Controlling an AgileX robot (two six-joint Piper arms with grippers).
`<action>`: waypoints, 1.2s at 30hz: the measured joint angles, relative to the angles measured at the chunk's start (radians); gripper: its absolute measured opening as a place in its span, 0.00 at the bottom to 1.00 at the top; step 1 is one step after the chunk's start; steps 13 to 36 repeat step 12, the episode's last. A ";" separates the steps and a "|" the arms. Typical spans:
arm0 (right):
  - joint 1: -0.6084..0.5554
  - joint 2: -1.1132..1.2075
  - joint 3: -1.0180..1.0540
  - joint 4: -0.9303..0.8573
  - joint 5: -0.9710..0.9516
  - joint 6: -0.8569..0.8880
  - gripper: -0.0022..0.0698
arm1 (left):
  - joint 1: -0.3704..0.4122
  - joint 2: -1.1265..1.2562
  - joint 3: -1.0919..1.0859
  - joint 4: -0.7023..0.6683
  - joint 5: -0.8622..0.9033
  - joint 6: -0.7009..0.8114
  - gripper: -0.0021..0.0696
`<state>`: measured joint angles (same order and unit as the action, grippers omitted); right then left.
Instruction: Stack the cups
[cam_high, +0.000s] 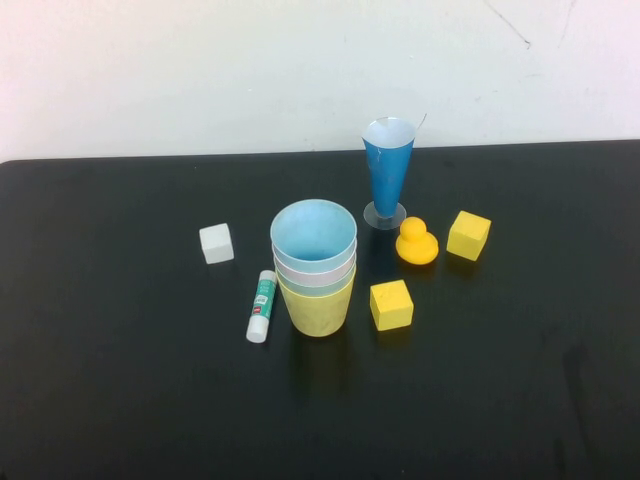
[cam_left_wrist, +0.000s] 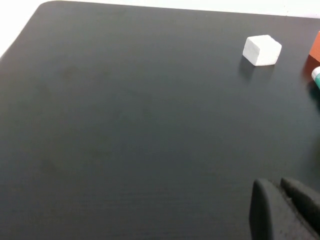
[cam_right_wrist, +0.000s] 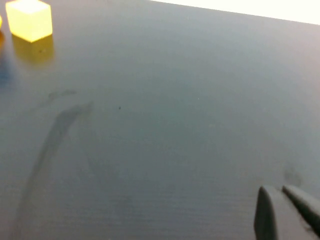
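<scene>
The four cups stand nested in one stack at the table's middle in the high view. The yellow cup (cam_high: 318, 308) is outermost at the bottom. Above it show a thin pale green rim (cam_high: 287, 285) and the pale pink rim (cam_high: 316, 275), with the light blue cup (cam_high: 313, 232) on top. Neither arm shows in the high view. My left gripper (cam_left_wrist: 277, 187) is shut and empty, low over bare table to the left of the stack. My right gripper (cam_right_wrist: 278, 192) is shut and empty, low over bare table to the right.
A white cube (cam_high: 216, 243) (cam_left_wrist: 262, 50) and a glue stick (cam_high: 262, 305) lie left of the stack. A tall dark-blue cone cup (cam_high: 387, 172), a yellow duck (cam_high: 416, 243) and two yellow cubes (cam_high: 391, 304) (cam_high: 468, 235) stand to its right. One yellow cube (cam_right_wrist: 30, 19) shows in the right wrist view.
</scene>
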<state>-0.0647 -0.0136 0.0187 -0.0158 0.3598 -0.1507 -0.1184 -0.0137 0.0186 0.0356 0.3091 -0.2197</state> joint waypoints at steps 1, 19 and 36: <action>0.000 0.000 0.000 0.000 0.000 0.015 0.03 | 0.000 0.000 0.000 0.000 0.000 0.000 0.03; 0.004 0.000 0.000 -0.001 0.000 0.053 0.03 | 0.000 0.000 0.000 0.000 0.000 0.000 0.03; 0.004 0.000 0.000 -0.001 0.000 0.053 0.03 | 0.000 0.000 0.000 0.000 0.000 0.000 0.03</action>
